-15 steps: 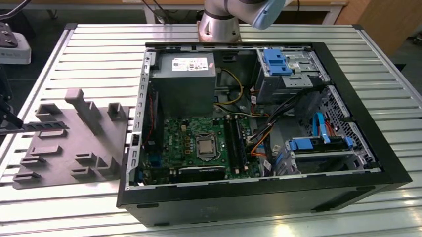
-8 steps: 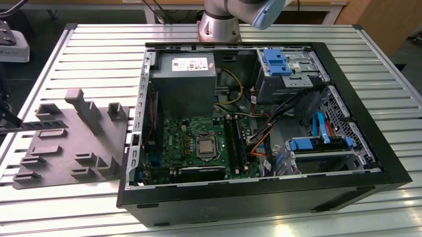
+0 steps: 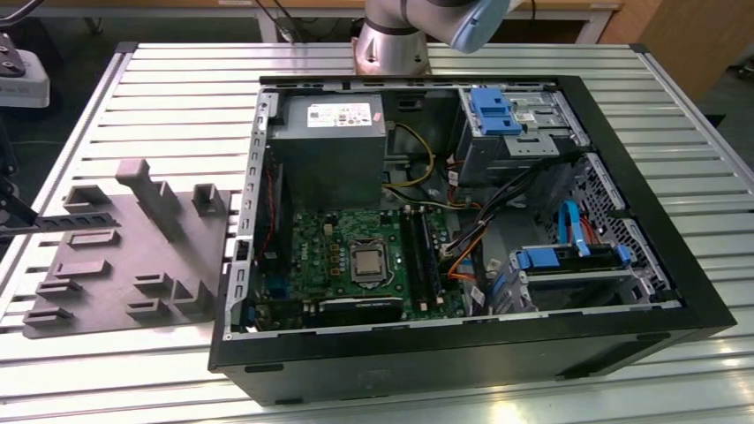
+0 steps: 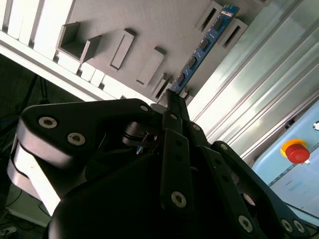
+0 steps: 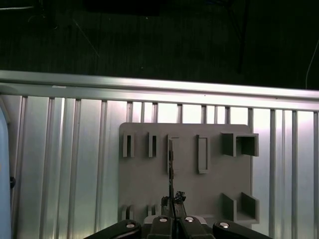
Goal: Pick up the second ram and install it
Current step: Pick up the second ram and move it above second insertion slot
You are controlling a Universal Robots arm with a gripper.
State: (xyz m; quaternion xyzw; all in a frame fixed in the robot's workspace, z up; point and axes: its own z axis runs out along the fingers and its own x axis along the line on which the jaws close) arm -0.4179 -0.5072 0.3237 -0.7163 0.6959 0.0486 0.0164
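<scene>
The second ram [image 4: 202,47] is a thin dark stick with a blue edge. It is held in the air above the grey tray [image 4: 149,25]. In the first wrist view the ram [image 5: 170,164] appears edge-on as a thin line across the tray [image 5: 144,179]. My gripper [image 5: 173,199] hangs well above the tray, closed on the ram's near end. Its fingertips are shut together and hold the ram. In the second wrist view the gripper [image 4: 172,99] holds that same end. The long black memory slots [image 3: 421,252] lie on the motherboard [image 3: 342,256].
The open black computer case [image 3: 471,353] lies on the slatted aluminium table, with the grey tray [image 3: 118,265] on the exterior view's left. Cables and blue drive brackets [image 3: 493,110] crowd the case's far side. A red stop button [image 4: 298,152] sits beyond the table edge.
</scene>
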